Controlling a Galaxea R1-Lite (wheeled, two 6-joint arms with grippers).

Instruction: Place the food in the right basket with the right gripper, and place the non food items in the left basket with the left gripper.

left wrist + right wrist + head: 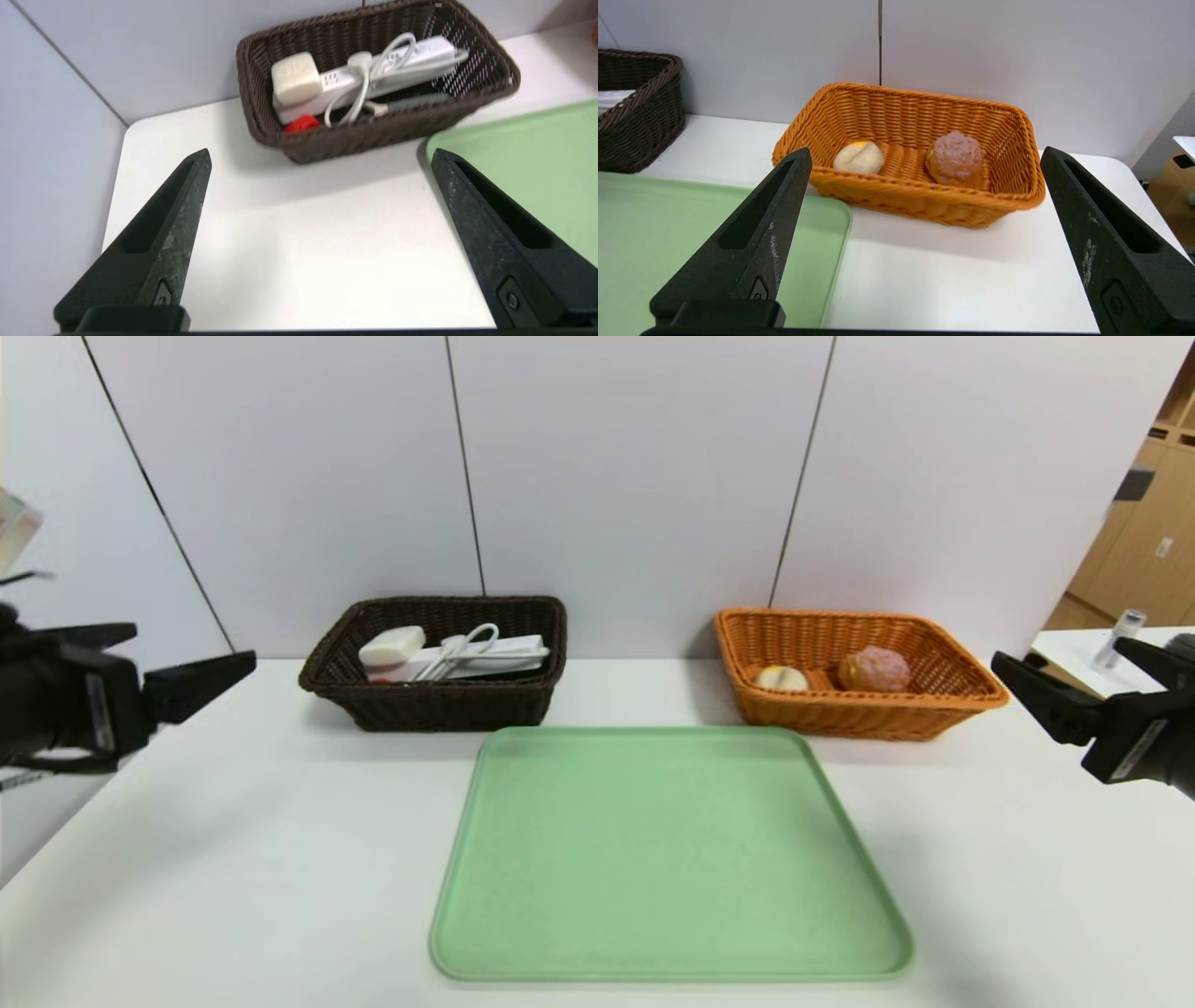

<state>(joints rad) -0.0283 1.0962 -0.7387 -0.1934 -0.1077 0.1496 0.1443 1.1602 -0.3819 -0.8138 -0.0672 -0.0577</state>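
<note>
The dark brown basket (439, 705) at the back left holds a white block (392, 646), a white power strip (485, 656) with its cord, and a small red item (301, 124). The orange basket (859, 714) at the back right holds a pale bun (781, 679) and a pink round pastry (874, 669). My left gripper (320, 154) is open and empty above the table's left edge, short of the brown basket (373, 135). My right gripper (924, 154) is open and empty at the table's right side, short of the orange basket (924, 205).
A green tray (667, 859) with nothing on it lies at the table's middle front. A white panelled wall stands right behind both baskets. A side table with a small clear bottle (1118, 637) stands at the far right.
</note>
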